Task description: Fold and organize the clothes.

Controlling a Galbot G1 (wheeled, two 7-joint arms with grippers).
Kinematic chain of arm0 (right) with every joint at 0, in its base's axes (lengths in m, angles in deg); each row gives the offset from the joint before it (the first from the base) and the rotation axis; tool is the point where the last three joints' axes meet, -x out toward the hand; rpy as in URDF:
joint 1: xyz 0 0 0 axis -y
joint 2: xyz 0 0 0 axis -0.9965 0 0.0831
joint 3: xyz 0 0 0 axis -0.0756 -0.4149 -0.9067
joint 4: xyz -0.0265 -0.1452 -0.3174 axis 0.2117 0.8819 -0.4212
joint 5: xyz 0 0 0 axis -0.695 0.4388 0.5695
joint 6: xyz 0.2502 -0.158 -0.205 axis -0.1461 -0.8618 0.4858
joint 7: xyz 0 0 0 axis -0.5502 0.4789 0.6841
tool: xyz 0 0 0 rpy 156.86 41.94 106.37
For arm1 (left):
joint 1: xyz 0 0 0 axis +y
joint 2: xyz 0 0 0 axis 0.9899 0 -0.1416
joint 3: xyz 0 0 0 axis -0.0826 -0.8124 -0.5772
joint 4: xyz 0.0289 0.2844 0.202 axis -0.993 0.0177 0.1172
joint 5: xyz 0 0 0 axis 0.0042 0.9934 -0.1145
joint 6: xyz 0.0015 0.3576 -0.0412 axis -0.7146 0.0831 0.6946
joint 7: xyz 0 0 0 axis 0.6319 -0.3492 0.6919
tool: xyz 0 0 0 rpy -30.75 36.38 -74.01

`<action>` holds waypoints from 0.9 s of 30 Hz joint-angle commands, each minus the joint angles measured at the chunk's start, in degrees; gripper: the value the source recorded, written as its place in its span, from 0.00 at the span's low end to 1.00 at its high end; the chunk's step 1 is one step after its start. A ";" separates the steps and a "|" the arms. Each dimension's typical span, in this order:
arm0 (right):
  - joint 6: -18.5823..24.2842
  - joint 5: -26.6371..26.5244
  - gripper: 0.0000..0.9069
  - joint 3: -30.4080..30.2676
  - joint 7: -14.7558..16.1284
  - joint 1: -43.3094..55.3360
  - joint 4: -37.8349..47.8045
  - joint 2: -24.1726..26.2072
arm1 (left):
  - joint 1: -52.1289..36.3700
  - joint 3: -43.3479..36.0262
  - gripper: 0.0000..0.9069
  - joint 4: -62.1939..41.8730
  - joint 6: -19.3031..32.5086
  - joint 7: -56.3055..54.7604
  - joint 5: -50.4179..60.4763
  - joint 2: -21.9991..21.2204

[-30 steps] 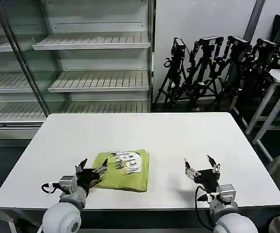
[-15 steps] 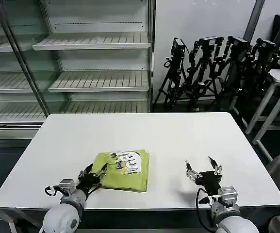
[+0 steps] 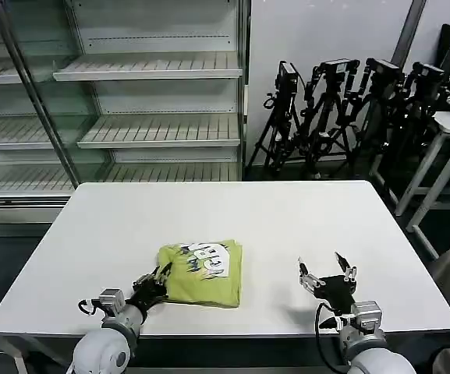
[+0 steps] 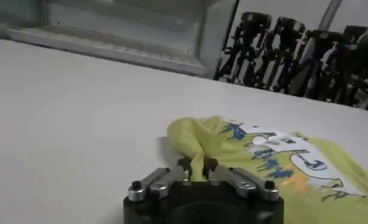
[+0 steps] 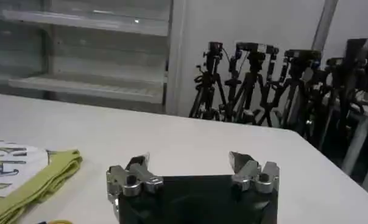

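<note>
Head view is showing the lime yellow-green T-shirt (image 3: 202, 273) lying folded into a compact rectangle on the white table (image 3: 287, 218), toward the near edge and a little to the robot's left of the middle, with its white printed graphic facing up. The left gripper (image 3: 151, 285) is sitting at the shirt's near-left corner, low over the tabletop. In the left wrist view its fingers (image 4: 185, 166) are closing tight on a bunched fold of the T-shirt (image 4: 275, 164), and the pinched cloth is rising in a small hump just past the left gripper (image 4: 194, 167); the rest of the garment is lying flat beyond it, graphic upward. How much cloth is caught between the tips is hard to judge, since they are crowding the fold. The right gripper (image 3: 326, 273) is hovering over bare table near the front edge, well apart from the shirt, with its fingers spread wide and holding nothing. The right wrist view is showing the same spread right gripper (image 5: 190, 169) above the white surface, with the layered edge of the T-shirt (image 5: 31, 176) lying off to one side. Behind the table, empty metal shelves (image 3: 147, 101) and a row of black tripods (image 3: 349, 109) are standing against the wall.
</note>
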 commanded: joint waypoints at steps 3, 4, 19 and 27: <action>0.02 0.04 1.00 -0.81 -0.03 0.54 0.45 -0.19 | 0.04 2.49 0.00 0.24 -0.75 2.00 6.47 2.80; 0.02 0.06 1.00 -1.05 -0.03 0.71 0.54 -0.21 | -0.02 3.80 0.00 0.54 -1.55 2.39 8.21 4.52; 0.11 -0.10 1.00 -3.08 0.07 3.03 2.07 -0.52 | 14.29 43.87 0.00 -1.01 -6.17 14.41 16.10 39.62; 0.75 -0.14 1.00 -2.77 0.05 2.03 2.25 -0.66 | 14.45 29.53 0.00 14.45 -3.94 13.00 28.89 28.00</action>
